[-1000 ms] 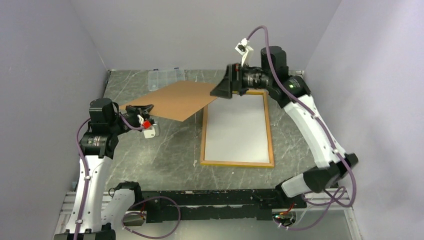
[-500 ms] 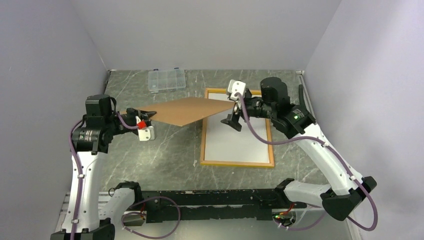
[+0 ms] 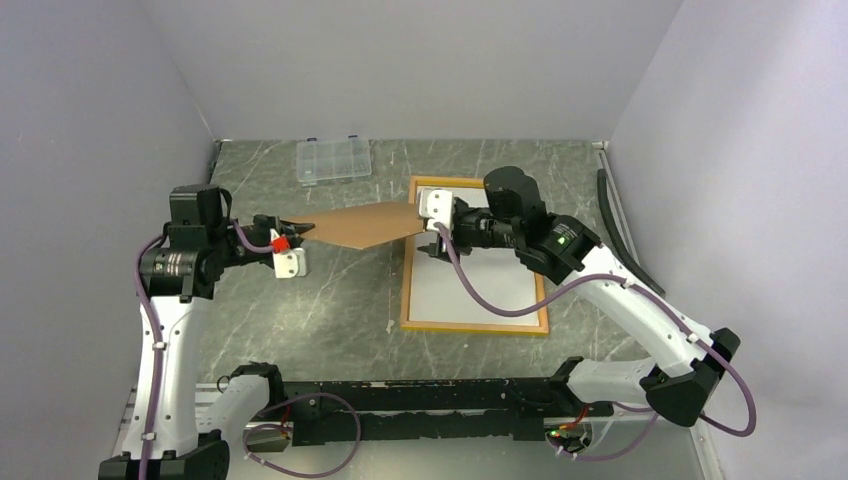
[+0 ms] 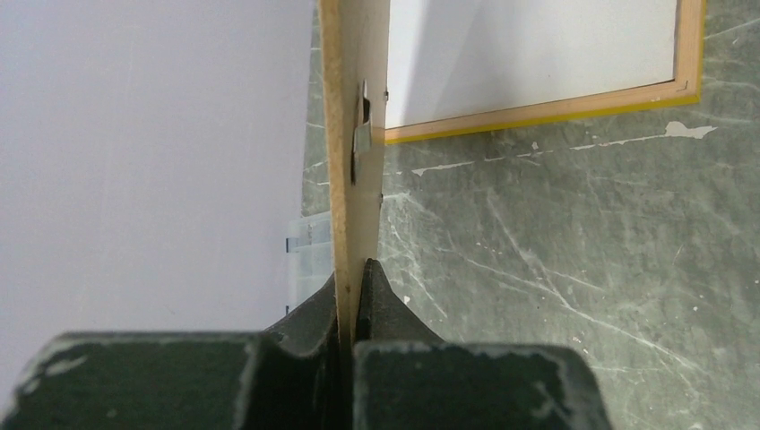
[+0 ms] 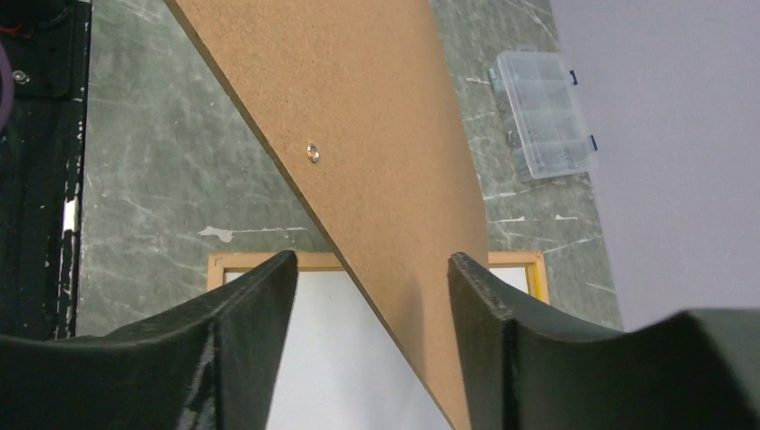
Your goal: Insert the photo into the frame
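Observation:
The frame [image 3: 475,327] lies flat on the table right of centre, its wood-coloured back up, and a plain white sheet [image 3: 470,270] fills it. The building print does not show. A brown backing board [image 3: 360,225] hangs in the air left of the frame, tilted nearly edge-on. My left gripper [image 3: 305,230] is shut on the board's left edge, and in the left wrist view [image 4: 352,273] the board [image 4: 354,107] is pinched between the jaws. My right gripper [image 3: 428,238] is open at the board's right corner. In the right wrist view [image 5: 372,260] the board [image 5: 376,134] passes between the spread fingers above the frame [image 5: 242,262].
A small clear plastic compartment box [image 3: 333,158] sits at the back of the marbled table and also shows in the right wrist view [image 5: 547,112]. A metal clip [image 4: 361,134] sits on the board's underside. Walls close in left, back and right.
My right arm has swung down from the back. Its gripper now straddles the board's right corner lower down. The board has dropped and turned more edge-on. The left gripper keeps its hold.

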